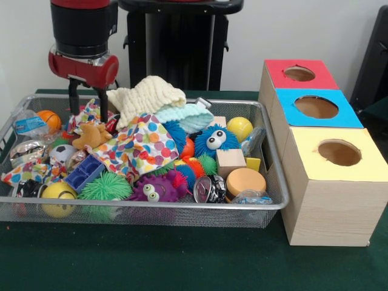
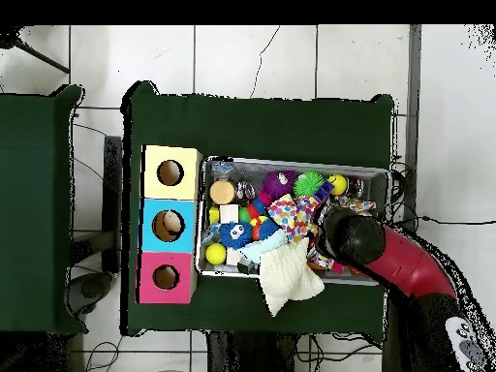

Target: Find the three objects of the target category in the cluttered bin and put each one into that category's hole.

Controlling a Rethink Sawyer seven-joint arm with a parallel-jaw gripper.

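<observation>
The silver wire-mesh bin is full of toys and sits left of the three boxes; it also shows in the overhead view. My gripper hangs over the bin's far left corner with its two black fingers spread apart and nothing held between them. Their tips are just above a brown plush toy and a polka-dot cloth. In the overhead view the arm covers the gripper. The boxes have a red top, a blue top and a yellow top, each with a round hole.
A cream knitted cloth drapes over the bin's far rim. Inside lie a blue furry toy with eyes, a purple one, a green spiky ball, a yellow ball, a wooden block and an orange disc.
</observation>
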